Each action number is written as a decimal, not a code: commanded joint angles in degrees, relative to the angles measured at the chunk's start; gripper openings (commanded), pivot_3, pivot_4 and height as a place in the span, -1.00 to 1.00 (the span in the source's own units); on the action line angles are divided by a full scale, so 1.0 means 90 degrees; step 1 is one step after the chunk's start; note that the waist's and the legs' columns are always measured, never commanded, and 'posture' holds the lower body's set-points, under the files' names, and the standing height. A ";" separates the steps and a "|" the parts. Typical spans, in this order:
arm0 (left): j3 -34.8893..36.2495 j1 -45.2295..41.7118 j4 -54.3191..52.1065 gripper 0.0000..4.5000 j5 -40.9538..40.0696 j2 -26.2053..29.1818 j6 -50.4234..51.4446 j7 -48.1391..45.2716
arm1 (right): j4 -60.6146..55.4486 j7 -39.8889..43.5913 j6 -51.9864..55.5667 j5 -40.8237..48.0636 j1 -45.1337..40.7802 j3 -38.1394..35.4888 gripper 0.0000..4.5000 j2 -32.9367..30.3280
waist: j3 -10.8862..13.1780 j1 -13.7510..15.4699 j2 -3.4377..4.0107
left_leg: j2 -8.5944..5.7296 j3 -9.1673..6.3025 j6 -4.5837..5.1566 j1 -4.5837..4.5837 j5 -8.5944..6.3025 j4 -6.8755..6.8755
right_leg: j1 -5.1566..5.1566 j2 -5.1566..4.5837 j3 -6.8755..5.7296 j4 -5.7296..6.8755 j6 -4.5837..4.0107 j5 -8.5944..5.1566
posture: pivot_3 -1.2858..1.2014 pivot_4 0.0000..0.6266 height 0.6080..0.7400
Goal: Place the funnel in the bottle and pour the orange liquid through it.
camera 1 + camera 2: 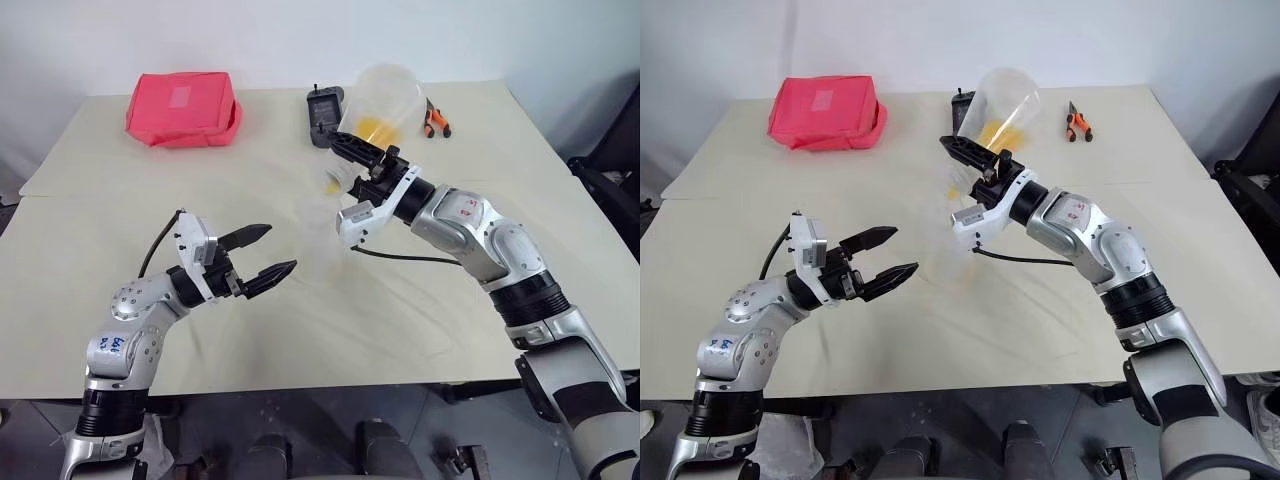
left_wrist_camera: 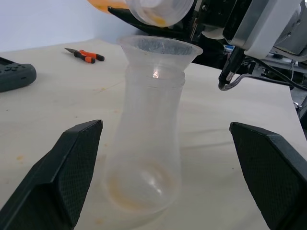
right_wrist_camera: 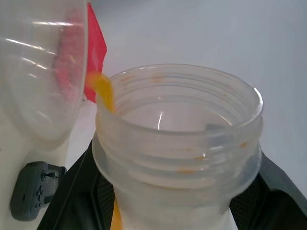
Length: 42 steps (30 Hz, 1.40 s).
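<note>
Orange liquid (image 3: pixel 103 91) crosses cup rim (image 3: pixel 177 72) above funnel (image 2: pixel 159 48).

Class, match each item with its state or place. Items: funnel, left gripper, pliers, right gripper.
Items:
1. funnel
2. left gripper
3. pliers
4. right gripper

States:
A. open, a finger on either side of the bottle, not touching it
B. lying at the far side of the table
C. shut on a tilted clear cup
D. seated in the bottle's mouth

Pairs: 1-D, 2-A, 3-B, 4-C
</note>
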 commanded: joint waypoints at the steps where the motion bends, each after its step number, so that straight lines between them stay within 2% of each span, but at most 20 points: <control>1: -0.0005 -0.0095 -0.0089 1.00 -0.0022 -0.0019 -0.0099 0.0006 | -0.0087 -0.0261 -0.0016 -0.0007 -0.0253 -0.0094 0.12 -0.0061 | 0.0000 0.0001 0.0000 | 0.0000 0.0000 0.0000 0.0000 0.0000 0.0000 | 0.0000 0.0000 0.0000 0.0000 0.0000 0.0000 | 0.03 -0.52 1.00; 24: -0.0048 -0.0112 -0.0073 1.00 -0.0005 -0.0122 -0.0129 0.0003 | 0.0019 -0.0889 -0.0192 -0.0387 -0.0298 -0.0043 0.12 -0.0221 | 0.0000 -0.0008 0.0000 | 0.0000 0.0002 0.0000 0.0000 0.0000 -0.0003 | 0.0000 0.0000 0.0001 -0.0002 0.0000 0.0000 | 0.03 -0.52 1.00; 42: -0.0097 -0.0202 0.0057 1.00 0.0065 -0.0224 -0.0201 -0.0022 | 0.0010 -0.0913 -0.0214 -0.0433 -0.0437 0.0021 0.12 -0.0162 | 0.0000 -0.0049 0.0000 | 0.0000 0.0003 0.0000 0.0000 0.0000 -0.0006 | 0.0000 0.0001 0.0001 -0.0004 0.0000 0.0000 | 0.03 -0.52 1.00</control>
